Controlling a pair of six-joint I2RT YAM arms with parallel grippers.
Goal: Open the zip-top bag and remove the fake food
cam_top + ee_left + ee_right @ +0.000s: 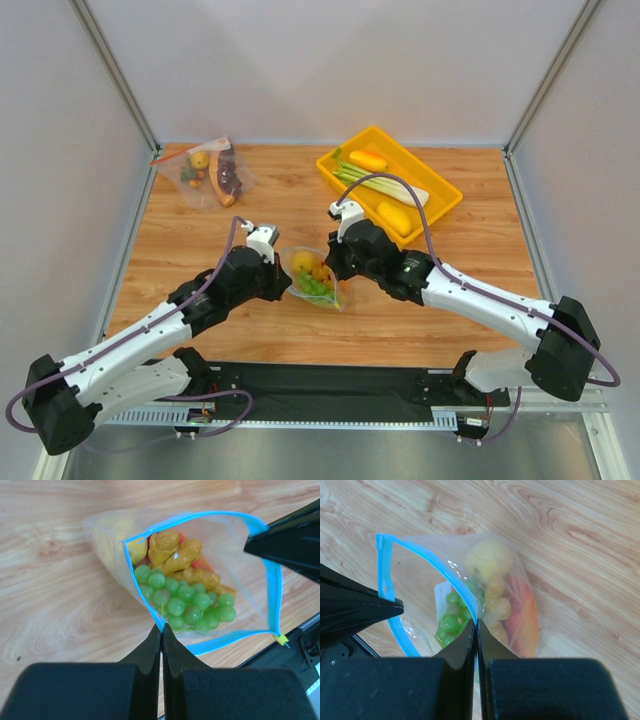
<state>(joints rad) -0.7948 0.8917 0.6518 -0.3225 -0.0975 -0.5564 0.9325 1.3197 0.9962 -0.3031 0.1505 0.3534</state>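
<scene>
The zip-top bag lies mid-table with its mouth pulled wide open, the light-blue zip strip forming a loop. My left gripper is shut on the near side of the strip. On the opposite side of the strip my right gripper is shut as well. Seen from the top view, the left gripper and right gripper flank the bag. The fake food sits inside: a green bunch, a lumpy orange piece, a round yellow piece and a red-orange fruit.
A yellow tray at the back right holds a green-white leek and orange pieces. Another clear bag with a red-orange strip lies at the back left. A black mat runs along the near edge. Grey walls close three sides.
</scene>
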